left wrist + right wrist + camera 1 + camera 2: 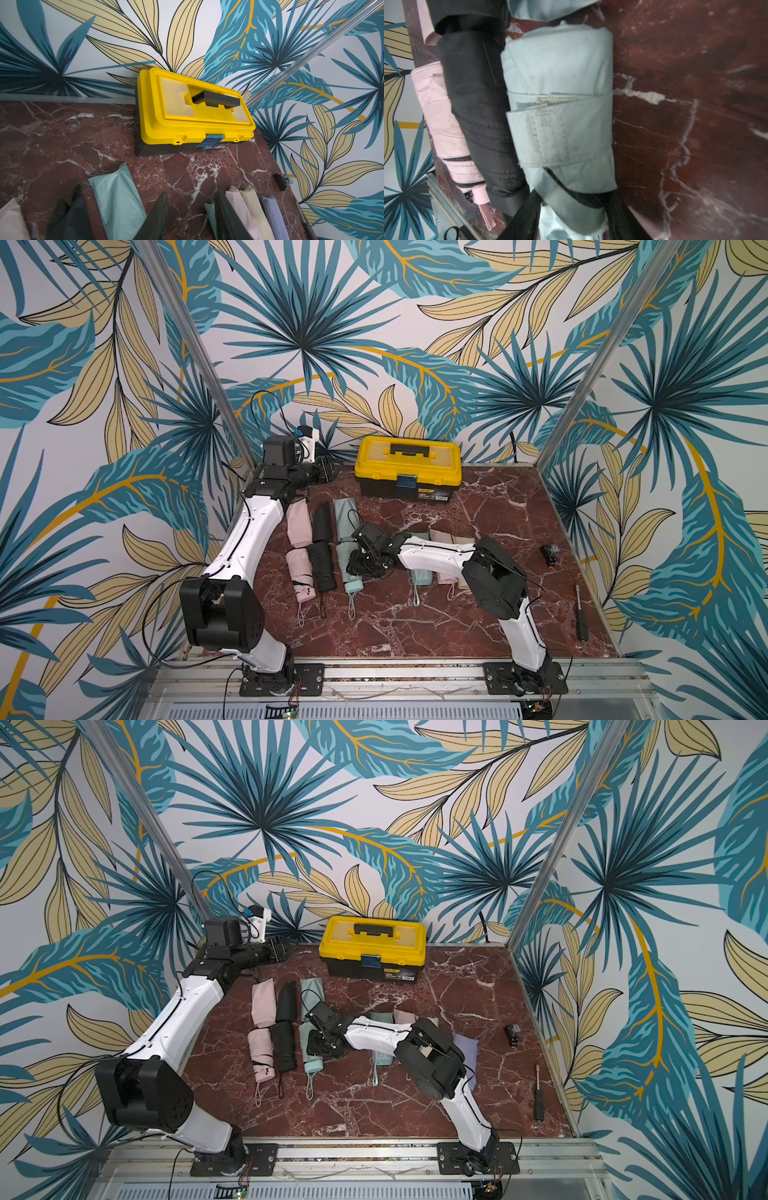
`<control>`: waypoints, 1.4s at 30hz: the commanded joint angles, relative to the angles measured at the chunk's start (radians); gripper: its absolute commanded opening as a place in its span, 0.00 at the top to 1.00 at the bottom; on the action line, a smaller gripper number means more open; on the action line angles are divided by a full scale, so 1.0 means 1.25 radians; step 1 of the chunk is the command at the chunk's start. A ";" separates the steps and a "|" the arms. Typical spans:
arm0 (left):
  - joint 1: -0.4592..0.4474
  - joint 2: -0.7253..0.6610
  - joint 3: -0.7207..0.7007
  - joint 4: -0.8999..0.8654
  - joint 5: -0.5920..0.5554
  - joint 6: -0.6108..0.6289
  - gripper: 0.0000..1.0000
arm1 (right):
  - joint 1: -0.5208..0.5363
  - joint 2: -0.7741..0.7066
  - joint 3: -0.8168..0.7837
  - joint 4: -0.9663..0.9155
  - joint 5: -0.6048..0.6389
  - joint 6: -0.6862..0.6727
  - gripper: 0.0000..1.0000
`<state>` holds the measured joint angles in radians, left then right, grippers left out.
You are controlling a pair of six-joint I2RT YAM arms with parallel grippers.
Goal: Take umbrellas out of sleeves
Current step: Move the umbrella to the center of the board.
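By my count three of the seven are done. On the surface [415, 626] the pink umbrella [299, 576], black umbrella [322, 566] and mint umbrella [560, 108] lie bare in a near row, and beyond them lie their empties: the pink sleeve [299, 522], black sleeve [322, 522] and mint sleeve [344, 516].

My right hand [368, 562] is down over the mint umbrella. In the right wrist view its fingers sit either side of the handle end, part open, but the picture is smeared and I cannot tell whether they are pressing on it.

My left hand [326, 472] is parked at the far corner near the toolbox [408, 468], fingers apart with nothing between them.

Four look left to do: the second mint umbrella [419, 576], second pink umbrella [445, 577], beige umbrella [252, 205] and lilac umbrella [468, 1052]. They lie side by side under and past my right arm, all smooth-skinned, so I judge them still sleeved.
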<state>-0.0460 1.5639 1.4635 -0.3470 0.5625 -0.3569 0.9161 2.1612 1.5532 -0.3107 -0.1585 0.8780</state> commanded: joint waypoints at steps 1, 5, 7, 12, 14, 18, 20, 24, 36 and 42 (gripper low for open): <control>0.011 0.002 0.000 0.020 0.010 -0.002 0.62 | -0.001 0.026 0.004 0.005 -0.009 0.025 0.49; 0.015 0.000 -0.003 0.024 0.011 -0.004 0.62 | -0.001 0.035 0.015 0.015 -0.021 0.030 0.49; 0.017 0.001 -0.003 0.024 0.011 -0.005 0.62 | -0.001 0.037 0.019 0.012 -0.021 0.028 0.49; 0.018 0.003 -0.003 0.024 0.011 -0.005 0.62 | -0.001 0.041 0.030 0.011 -0.029 0.019 0.49; 0.018 0.003 -0.004 0.024 0.011 -0.005 0.62 | -0.001 0.038 0.032 0.008 -0.031 0.014 0.49; 0.018 0.005 -0.004 0.024 0.013 -0.002 0.62 | -0.001 -0.006 0.021 0.005 -0.024 -0.037 0.43; 0.018 0.004 -0.005 0.027 0.026 0.002 0.62 | -0.001 -0.046 0.011 -0.004 -0.010 -0.083 0.41; 0.018 0.007 -0.006 0.037 0.068 0.016 0.61 | -0.001 -0.162 -0.043 -0.038 0.051 -0.164 0.40; 0.018 0.025 -0.007 0.041 0.090 0.016 0.61 | -0.020 -0.483 -0.337 -0.192 0.331 -0.235 0.40; 0.018 0.045 -0.003 0.041 0.103 0.016 0.60 | -0.084 -0.511 -0.384 -0.182 0.315 -0.227 0.40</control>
<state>-0.0319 1.6012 1.4628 -0.3180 0.6678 -0.3477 0.8345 1.5448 1.0855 -0.5270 0.2020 0.6083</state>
